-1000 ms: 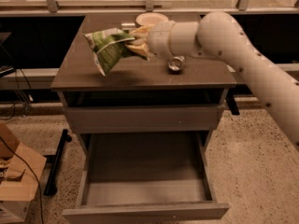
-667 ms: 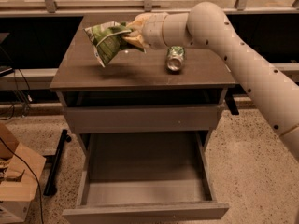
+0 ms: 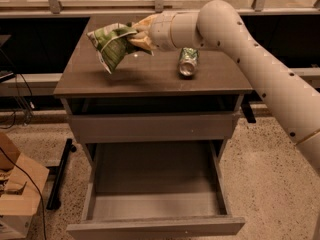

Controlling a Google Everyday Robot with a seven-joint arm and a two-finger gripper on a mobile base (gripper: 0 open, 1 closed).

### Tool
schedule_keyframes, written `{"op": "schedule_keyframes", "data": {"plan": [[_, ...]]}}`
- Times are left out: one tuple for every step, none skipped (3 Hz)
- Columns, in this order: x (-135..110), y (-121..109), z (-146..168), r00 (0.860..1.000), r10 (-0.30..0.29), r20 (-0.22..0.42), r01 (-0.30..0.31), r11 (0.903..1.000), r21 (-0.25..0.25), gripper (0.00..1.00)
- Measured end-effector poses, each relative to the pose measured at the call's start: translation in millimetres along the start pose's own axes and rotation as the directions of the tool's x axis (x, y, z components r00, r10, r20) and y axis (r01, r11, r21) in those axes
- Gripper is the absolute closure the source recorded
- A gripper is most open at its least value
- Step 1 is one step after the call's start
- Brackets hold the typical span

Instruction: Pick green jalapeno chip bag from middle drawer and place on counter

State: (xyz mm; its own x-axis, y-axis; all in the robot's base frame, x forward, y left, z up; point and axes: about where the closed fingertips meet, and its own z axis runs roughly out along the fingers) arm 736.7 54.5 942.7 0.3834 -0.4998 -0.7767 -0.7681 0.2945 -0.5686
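Observation:
The green jalapeno chip bag (image 3: 112,45) is green with white stripes and hangs tilted in the air over the left part of the counter (image 3: 150,76). My gripper (image 3: 136,36) is opening at the bag's upper right edge, reaching in from the right on the white arm. The bag's lower corner hangs just above the counter top; I cannot tell whether it touches. The middle drawer (image 3: 156,191) is pulled out below the cabinet front and its tray holds nothing.
A green-and-silver drink can (image 3: 188,62) lies on its side on the counter, right of the bag and under the arm. A cardboard box (image 3: 17,194) and a black stand (image 3: 59,176) sit on the speckled floor at the left.
The gripper with the bag has moved further back and left over the counter, uncovering the can. The drawer has not moved.

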Motion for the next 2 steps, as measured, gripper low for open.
{"op": "schedule_keyframes", "data": {"plan": [[-0.8, 1.7, 2.3, 1.000, 0.000, 0.002, 0.000, 1.0000, -0.004, 0.11], [-1.4, 2.8, 3.8, 1.000, 0.000, 0.003, 0.000, 1.0000, -0.007, 0.00]]}}
